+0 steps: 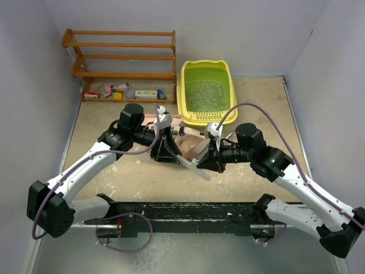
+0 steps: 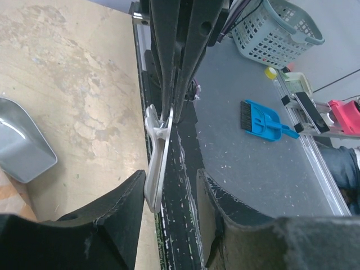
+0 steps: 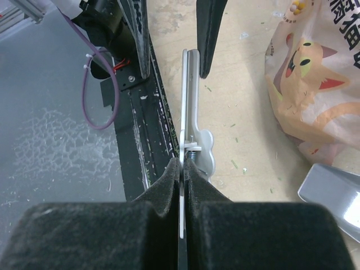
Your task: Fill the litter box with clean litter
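The yellow litter box with a green basin stands at the back centre and holds pale clean litter. The pink-tan printed bag lies between my grippers; it also shows in the right wrist view. My right gripper is shut on the thin grey bag clip. The grey scoop bowl shows beside it. My left gripper is open, its fingers either side of the clip's free end, which lies against the left finger. From above, the left gripper and right gripper face each other.
A wooden shelf rack with small items on its lowest shelf stands at the back left. Grey walls close in the table's sides. The black base rail runs along the near edge. Off the table lie a blue brush and a basket.
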Motion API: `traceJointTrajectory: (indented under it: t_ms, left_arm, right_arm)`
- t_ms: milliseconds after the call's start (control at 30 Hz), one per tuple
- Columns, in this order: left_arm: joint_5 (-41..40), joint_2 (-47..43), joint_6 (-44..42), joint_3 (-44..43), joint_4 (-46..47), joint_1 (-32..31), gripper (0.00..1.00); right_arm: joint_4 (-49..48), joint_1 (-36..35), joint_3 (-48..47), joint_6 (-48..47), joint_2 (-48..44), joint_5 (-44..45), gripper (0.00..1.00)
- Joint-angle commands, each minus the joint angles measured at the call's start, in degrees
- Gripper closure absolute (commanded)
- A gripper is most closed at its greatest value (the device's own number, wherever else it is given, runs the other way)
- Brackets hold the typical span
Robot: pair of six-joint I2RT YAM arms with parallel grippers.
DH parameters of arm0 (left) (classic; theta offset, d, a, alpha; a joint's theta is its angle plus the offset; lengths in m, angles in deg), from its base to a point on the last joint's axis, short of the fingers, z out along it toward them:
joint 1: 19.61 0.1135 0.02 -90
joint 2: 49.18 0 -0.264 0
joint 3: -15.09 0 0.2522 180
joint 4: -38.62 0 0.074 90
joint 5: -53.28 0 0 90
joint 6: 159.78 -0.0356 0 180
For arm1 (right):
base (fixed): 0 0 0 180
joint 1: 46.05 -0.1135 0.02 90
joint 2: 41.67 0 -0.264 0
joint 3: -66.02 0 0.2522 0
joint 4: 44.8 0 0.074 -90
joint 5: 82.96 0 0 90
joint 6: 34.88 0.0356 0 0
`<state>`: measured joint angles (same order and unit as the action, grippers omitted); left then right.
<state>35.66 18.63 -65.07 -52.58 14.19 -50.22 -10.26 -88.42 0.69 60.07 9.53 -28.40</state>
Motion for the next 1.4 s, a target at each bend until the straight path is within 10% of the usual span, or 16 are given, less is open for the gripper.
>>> traceJointTrajectory:
  t_ms: [0, 200, 400, 500, 633, 1000, 1233, 1367]
  left_arm:
    - [0.2, 0.0, -2.9, -2.8, -1.7, -0.8, 0.56]
    - [0.5, 0.1, -3.5, -3.2, -2.3, -1.1, 0.66]
    - [0.9, 0.0, -3.9, -3.4, -2.3, -1.1, 1.00]
    - [1.3, -0.4, -4.8, -3.3, -2.6, -1.1, 1.00]
    - [1.3, -0.9, -6.4, -3.6, -3.7, -1.1, 1.00]
    - [6.1, -1.1, -8.0, -3.6, -4.0, -2.0, 1.00]
    - [4.9, -1.0, -9.0, -3.9, -5.1, -2.3, 1.00]
    - [0.7, -1.3, -8.9, -4.0, -5.5, -2.3, 0.91]
  right_arm:
    - [-1.1, 0.0, -3.3, -0.9, -0.7, 0.8, 1.00]
    - [-0.7, 0.0, -4.2, -1.1, -0.3, 1.0, 1.00]
    - [0.0, 0.0, -4.4, -1.0, -0.1, 1.5, 1.00]
    - [0.4, 0.0, -4.5, -0.3, -0.5, 3.0, 0.98]
    - [1.3, 0.0, -4.5, 0.6, -1.1, 6.7, 0.66]
    - [2.8, 0.0, -4.0, -1.4, 1.3, 3.6, 0.54]
    - [-0.4, 0.0, -4.2, -2.0, 3.4, -0.2, 0.64]
    - [-1.3, 0.0, -3.8, -1.9, 2.6, -1.2, 1.00]
